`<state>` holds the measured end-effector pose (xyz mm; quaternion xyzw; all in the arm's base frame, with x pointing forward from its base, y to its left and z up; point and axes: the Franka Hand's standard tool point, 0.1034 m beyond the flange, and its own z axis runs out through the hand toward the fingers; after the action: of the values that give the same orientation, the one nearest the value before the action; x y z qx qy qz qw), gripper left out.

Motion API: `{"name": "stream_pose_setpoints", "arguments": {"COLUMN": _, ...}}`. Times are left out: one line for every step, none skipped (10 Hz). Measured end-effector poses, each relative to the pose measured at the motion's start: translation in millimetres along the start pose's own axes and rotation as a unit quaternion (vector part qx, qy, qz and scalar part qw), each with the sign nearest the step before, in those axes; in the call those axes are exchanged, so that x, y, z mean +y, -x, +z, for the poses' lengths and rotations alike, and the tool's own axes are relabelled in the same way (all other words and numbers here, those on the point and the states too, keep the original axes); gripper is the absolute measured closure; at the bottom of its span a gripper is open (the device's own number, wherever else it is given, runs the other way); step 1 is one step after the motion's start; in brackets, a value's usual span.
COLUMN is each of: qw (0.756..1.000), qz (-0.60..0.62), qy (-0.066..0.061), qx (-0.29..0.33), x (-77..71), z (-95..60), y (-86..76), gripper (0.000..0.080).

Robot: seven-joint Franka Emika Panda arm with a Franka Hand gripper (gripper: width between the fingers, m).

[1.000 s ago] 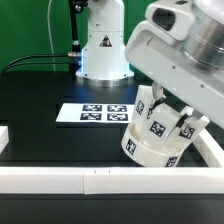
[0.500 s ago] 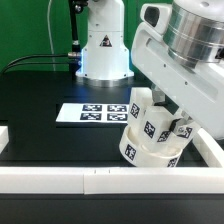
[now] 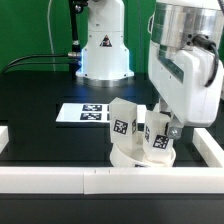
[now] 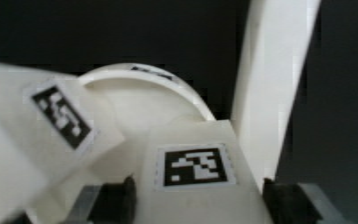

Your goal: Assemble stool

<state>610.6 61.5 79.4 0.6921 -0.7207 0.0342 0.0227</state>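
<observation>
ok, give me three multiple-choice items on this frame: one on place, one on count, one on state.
1. Where does the marker board lie relative to the stool seat in the exterior view?
A. to its left and farther back
B. to its right
C. on top of it

2. How many tags show on the marker board?
A. two
B. four
C. six

3. How do the legs stand on the seat?
A. lying flat on the table beside it
B. hanging under it
C. standing up from it

Answers:
1 A, the board lies toward the arm's base, left of the seat.
2 B, four tags in a two-by-two block.
3 C, tagged legs rise from the disc, with the gripper at one.
</observation>
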Motion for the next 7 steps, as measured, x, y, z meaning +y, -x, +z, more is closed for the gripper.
{"name": "stream_pose_setpoints", "arguments": {"qw": 0.999, "qz": 0.044, "qy": -0.012, "qx": -0.012, "x": -0.3, "z": -0.6, "y": 3.7, "gripper": 0.0461}}
{"name": "stream_pose_setpoints", "arguments": {"qw": 0.996, "qz": 0.083, "qy": -0.014, "qx": -0.020, "x": 0.3, "z": -0.8, "y": 7.8, "gripper": 0.0461}}
{"name": "stream_pose_setpoints", "arguments": {"qw": 0.994, "qz": 0.108, "qy": -0.013, "qx": -0.020, "x": 0.1, "z": -0.5, "y": 8.2, "gripper": 0.0461}}
{"name": "stream_pose_setpoints", "arguments": {"qw": 0.990, "qz": 0.140, "qy": -0.012, "qx": -0.022, "x": 0.2, "z": -0.5, "y": 8.8, "gripper": 0.0461}}
{"name": "stream_pose_setpoints", "arguments": {"qw": 0.985, "qz": 0.169, "qy": -0.012, "qx": -0.025, "x": 0.2, "z": -0.6, "y": 10.2, "gripper": 0.0461}}
{"name": "stream_pose_setpoints", "arguments": {"qw": 0.981, "qz": 0.192, "qy": -0.024, "qx": -0.036, "x": -2.5, "z": -1.2, "y": 15.1, "gripper": 0.0461}}
{"name": "stream_pose_setpoints", "arguments": {"qw": 0.967, "qz": 0.232, "qy": -0.083, "qx": -0.058, "x": -4.2, "z": -2.3, "y": 24.2, "gripper": 0.0461}}
